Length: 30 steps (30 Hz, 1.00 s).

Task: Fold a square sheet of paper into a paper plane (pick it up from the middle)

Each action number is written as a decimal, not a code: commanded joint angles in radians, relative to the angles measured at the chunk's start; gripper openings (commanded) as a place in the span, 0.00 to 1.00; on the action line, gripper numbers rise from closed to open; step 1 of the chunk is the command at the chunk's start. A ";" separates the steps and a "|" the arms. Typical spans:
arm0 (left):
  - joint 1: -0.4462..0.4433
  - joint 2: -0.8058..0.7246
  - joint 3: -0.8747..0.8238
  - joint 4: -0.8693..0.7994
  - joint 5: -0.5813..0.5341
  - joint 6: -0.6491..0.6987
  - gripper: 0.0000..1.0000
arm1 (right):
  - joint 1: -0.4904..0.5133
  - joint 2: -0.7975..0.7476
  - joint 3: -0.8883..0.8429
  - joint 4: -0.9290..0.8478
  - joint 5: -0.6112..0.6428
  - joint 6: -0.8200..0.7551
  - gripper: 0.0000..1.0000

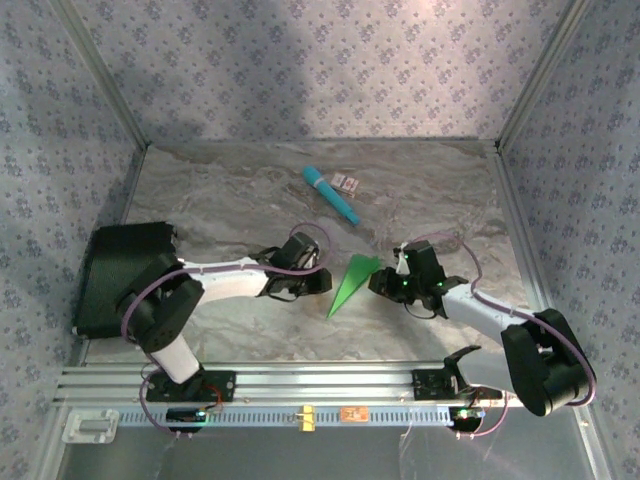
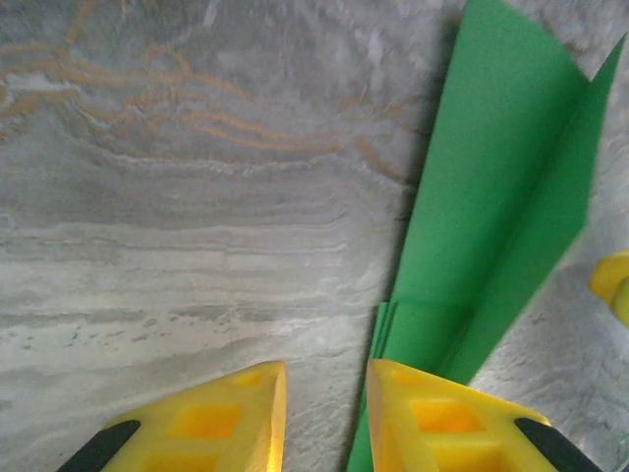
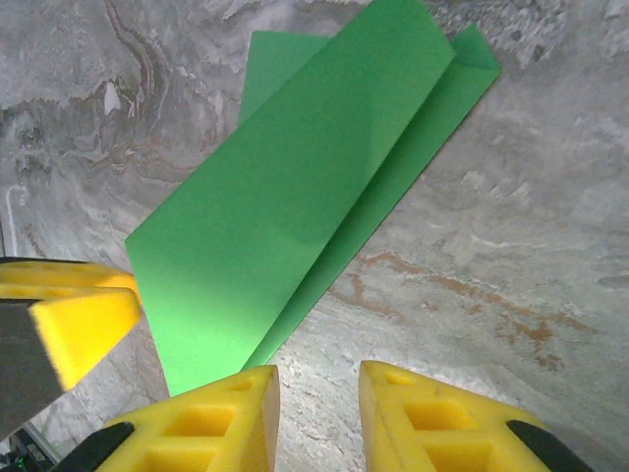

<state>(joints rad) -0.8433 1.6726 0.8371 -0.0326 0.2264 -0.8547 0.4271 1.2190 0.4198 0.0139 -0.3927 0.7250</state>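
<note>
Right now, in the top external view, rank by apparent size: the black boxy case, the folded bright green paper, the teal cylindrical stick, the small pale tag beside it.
1. black boxy case
2. folded bright green paper, about as long as the stick but wider
3. teal cylindrical stick
4. small pale tag
</note>
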 commanded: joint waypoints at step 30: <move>-0.010 0.140 0.111 -0.017 0.245 0.109 0.32 | 0.071 0.145 0.023 0.145 -0.042 0.067 0.25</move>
<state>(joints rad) -0.8398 1.7985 0.9344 -0.0589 0.4343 -0.7666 0.4889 1.3495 0.4332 0.1371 -0.4145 0.7780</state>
